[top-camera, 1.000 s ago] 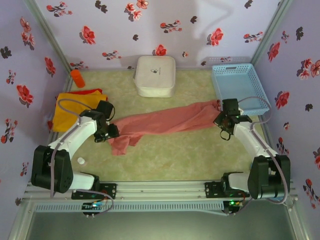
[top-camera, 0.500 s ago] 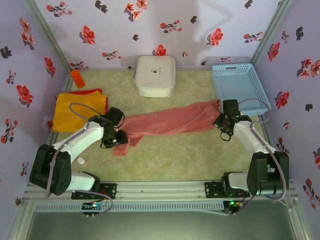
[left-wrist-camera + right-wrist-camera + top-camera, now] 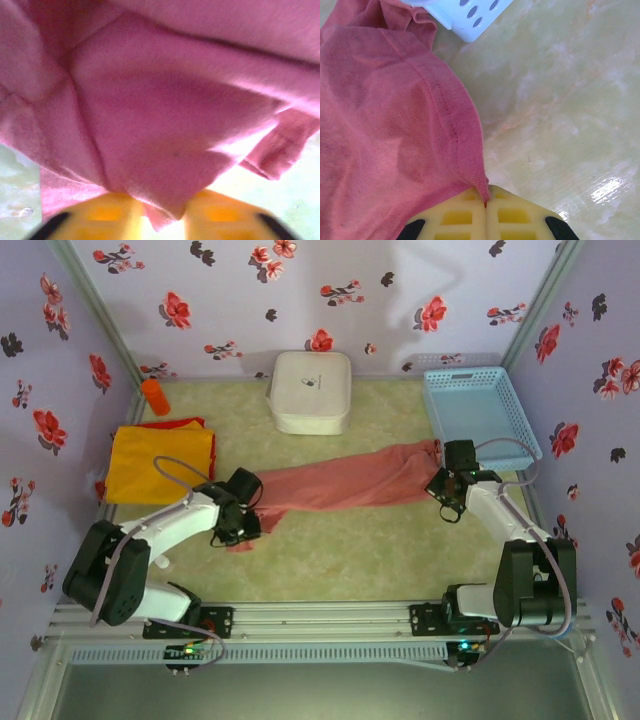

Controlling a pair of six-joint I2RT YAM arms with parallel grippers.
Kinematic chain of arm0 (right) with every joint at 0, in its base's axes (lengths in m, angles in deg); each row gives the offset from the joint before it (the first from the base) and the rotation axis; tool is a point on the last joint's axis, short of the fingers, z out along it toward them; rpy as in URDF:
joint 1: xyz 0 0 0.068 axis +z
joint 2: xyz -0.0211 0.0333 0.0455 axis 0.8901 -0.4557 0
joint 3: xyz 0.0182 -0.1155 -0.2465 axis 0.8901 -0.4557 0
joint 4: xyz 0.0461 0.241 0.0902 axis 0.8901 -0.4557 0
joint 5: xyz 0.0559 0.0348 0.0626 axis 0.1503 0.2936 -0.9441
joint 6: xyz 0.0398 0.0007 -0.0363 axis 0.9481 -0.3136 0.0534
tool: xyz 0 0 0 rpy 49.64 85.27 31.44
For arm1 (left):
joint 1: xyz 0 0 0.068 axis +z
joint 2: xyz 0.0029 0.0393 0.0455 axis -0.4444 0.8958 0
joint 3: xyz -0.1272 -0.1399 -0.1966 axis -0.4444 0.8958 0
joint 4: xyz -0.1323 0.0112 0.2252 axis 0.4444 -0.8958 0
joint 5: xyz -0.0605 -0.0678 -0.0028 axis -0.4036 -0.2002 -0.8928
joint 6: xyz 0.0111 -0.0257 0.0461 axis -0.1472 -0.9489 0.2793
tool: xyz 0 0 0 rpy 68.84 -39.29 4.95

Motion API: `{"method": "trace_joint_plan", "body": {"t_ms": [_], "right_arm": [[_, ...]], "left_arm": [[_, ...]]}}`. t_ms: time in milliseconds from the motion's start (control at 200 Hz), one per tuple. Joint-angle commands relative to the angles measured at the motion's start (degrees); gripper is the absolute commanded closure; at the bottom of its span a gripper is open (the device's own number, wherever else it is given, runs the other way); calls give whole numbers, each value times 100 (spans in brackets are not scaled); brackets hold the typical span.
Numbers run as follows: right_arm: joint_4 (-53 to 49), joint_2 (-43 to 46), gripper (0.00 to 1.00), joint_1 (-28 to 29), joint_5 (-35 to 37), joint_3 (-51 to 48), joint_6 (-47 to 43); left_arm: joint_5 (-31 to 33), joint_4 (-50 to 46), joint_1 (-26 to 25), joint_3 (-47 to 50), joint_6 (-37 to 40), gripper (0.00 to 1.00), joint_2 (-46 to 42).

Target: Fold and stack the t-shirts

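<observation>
The salmon-pink t-shirt point(image 3: 340, 480) lies stretched in a long band across the middle of the table. My right gripper point(image 3: 447, 483) is shut on its right hem corner point(image 3: 470, 165), fingers pressed together point(image 3: 486, 197). At the shirt's bunched left end, my left gripper point(image 3: 245, 525) holds pink cloth point(image 3: 165, 125) wedged between its yellow fingers point(image 3: 100, 215), a cloth tip poking through the gap point(image 3: 160, 207). The yellow-orange t-shirt point(image 3: 160, 460) lies flat at the left, with the red one point(image 3: 175, 424) showing along its far edge.
A white rounded box point(image 3: 311, 390) stands at the back centre. The light blue basket point(image 3: 480, 415) sits at the back right, its corner point(image 3: 470, 20) close to the right hem. An orange cylinder point(image 3: 155, 397) is at the back left, and a small white bit point(image 3: 161, 562) near the left arm.
My left gripper has travelled right and toward the near edge, while the shirt's left end has stayed about where it was. The right gripper has stayed put.
</observation>
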Motion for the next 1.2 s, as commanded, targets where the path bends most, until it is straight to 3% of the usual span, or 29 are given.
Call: {"method": "trace_joint_plan", "body": {"t_ms": [0,45,235,485,715,935,1190], "right_arm": [[94,113,100,-78,4,-6,167],[156,127,100,-95,-2,30,244],[334,11,100,-153,-52,453,403],[130,-13,100,-375,-96,815,209],[-124,-68,100,-395,-159,575,-133],[-370,480,100,-395,-7,482,-455],[-191,-129,100,-404,-355,928,-449]], "left_arm": [[266,39,215,-518,223,96,-114],[133,-32,432,-705,422,100,-130],[-580,-670,1440,-1672,1338,100,-24],[-1373,-1412,2390,-2329,1775,100,-432],[-1733,-1415,2519,-1492,1817,100,-517],[-1835,-2212,2518,-1850,1848,100,-1056],[-1959,-1891,2527,-1865,1951,100,-422]]}}
